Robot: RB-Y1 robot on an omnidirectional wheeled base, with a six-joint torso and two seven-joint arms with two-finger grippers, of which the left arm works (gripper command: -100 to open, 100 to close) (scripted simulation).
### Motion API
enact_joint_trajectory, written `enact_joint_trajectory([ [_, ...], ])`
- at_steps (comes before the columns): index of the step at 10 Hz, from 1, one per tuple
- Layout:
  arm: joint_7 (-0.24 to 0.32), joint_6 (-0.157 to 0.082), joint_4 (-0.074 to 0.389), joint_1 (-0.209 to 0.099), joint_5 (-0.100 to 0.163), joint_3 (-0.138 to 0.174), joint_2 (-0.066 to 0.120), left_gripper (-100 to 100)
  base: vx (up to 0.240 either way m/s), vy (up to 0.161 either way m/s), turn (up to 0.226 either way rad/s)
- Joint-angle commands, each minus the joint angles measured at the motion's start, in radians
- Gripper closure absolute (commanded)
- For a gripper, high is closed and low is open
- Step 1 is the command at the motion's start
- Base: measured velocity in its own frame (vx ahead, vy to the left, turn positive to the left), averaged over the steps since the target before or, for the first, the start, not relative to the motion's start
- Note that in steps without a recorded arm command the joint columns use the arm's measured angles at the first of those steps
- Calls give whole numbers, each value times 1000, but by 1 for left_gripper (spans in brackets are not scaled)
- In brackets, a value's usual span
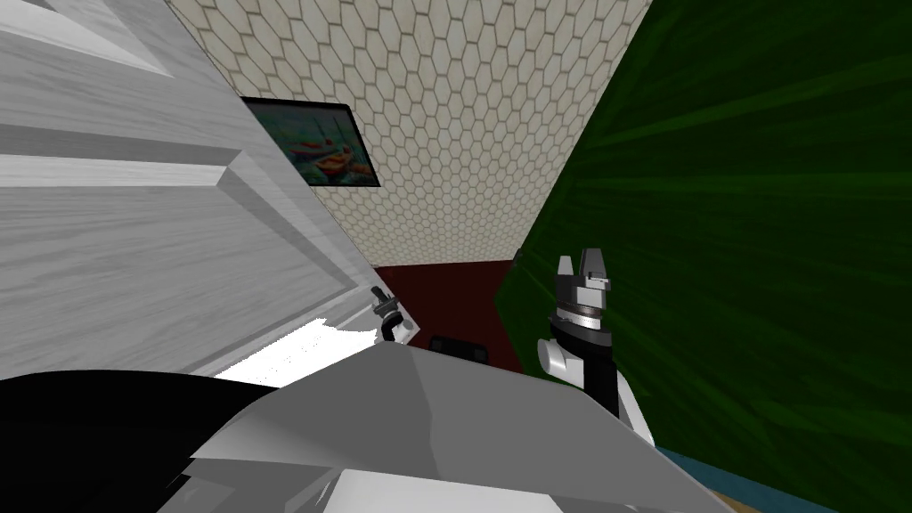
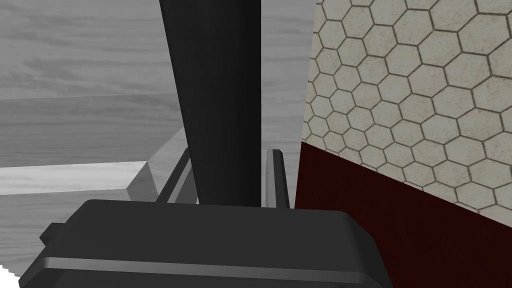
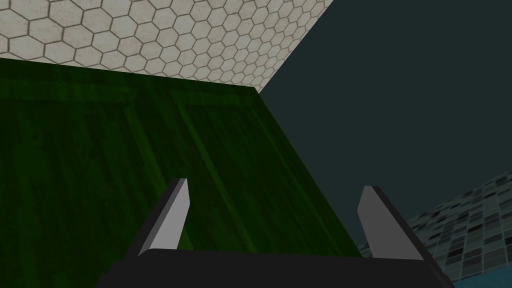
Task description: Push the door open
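Over on the left, the pale grey panelled door point(image 1: 160, 232) stands close. My left gripper point(image 2: 227, 165) sits at its edge, jaws clamped on a dark bar point(image 2: 220, 100). Further right, my right gripper point(image 3: 275, 217) hangs beside the green door point(image 1: 757, 223), jaws spread wide.

A pale grey, wood-grained door point(image 1: 134, 223) with raised panels stands upright on the robot's left. A dark bar point(image 2: 220, 100) runs across its face, close to its edge.
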Motion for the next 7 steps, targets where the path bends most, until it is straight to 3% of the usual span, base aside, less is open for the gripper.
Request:
enact_joint_trajectory([
  [1,1,-25,5,10,26,35,19,100,92,56,-96],
  [6,-18,-36,-28,45,78,89,16,100,105,66,-69],
  [7,-18,-36,-21,45,78,89,16,100,50,47,-22],
])
